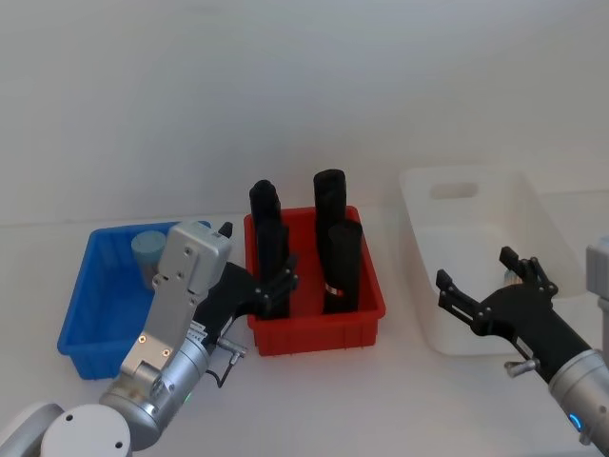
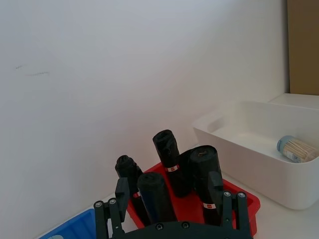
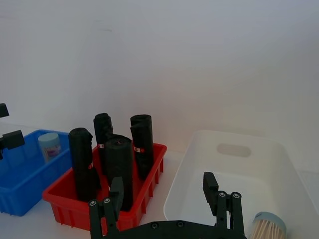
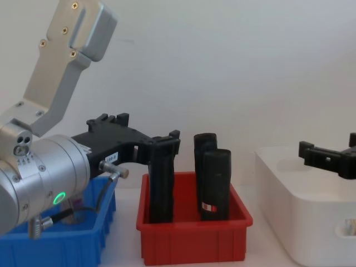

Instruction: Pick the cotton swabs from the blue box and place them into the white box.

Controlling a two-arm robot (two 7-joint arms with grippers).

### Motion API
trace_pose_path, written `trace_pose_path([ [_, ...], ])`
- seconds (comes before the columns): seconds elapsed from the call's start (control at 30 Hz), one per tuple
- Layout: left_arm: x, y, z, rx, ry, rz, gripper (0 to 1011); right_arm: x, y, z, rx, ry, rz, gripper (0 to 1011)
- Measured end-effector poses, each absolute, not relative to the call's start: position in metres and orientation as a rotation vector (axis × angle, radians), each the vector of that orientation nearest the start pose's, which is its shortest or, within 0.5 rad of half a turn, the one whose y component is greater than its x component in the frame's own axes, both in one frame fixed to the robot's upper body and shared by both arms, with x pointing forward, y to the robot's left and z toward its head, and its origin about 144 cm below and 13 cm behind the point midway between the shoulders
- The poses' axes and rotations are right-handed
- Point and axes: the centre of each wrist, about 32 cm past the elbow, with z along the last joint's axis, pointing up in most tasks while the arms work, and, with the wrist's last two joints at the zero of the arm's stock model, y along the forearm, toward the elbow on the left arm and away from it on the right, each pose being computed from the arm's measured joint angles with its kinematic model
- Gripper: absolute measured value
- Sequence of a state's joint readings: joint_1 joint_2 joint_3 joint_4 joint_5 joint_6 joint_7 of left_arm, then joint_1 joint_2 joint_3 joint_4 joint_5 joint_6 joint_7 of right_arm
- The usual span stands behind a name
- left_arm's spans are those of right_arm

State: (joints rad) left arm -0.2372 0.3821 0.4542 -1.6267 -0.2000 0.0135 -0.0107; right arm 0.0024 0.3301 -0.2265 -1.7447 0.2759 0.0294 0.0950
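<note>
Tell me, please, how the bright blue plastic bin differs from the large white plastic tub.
Colour: the bright blue plastic bin against the large white plastic tub. The bin is lower-walled than the tub. The tub has an oval handle cutout; the bin's visible walls show none. Both are open-topped; one cotton swab jar sits in the bin, another in the tub.

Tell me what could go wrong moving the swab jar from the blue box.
The open left gripper sits close beside the tall black rolls in the red bin; swinging away could topple one.
The cotton swabs jar stands close to the blue box far wall, so a grasp may hit it.
The open right gripper hovers over the white box, possibly blocking the drop.
</note>
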Motion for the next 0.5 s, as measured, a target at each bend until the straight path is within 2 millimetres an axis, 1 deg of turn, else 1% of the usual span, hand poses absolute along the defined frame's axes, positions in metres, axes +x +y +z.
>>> trace_pose_path([
  [0.2, 0.492, 0.198, 1.204, 0.061, -0.268, 1.124, 1004, 0.458, -0.237, 1.185, 0.010, -0.088, -1.190, 1002],
  [0.5, 0.492, 0.198, 1.204, 0.061, -0.267, 1.124, 1004, 0.484, -0.237, 1.179, -0.014, -0.100, -1.154, 1002],
])
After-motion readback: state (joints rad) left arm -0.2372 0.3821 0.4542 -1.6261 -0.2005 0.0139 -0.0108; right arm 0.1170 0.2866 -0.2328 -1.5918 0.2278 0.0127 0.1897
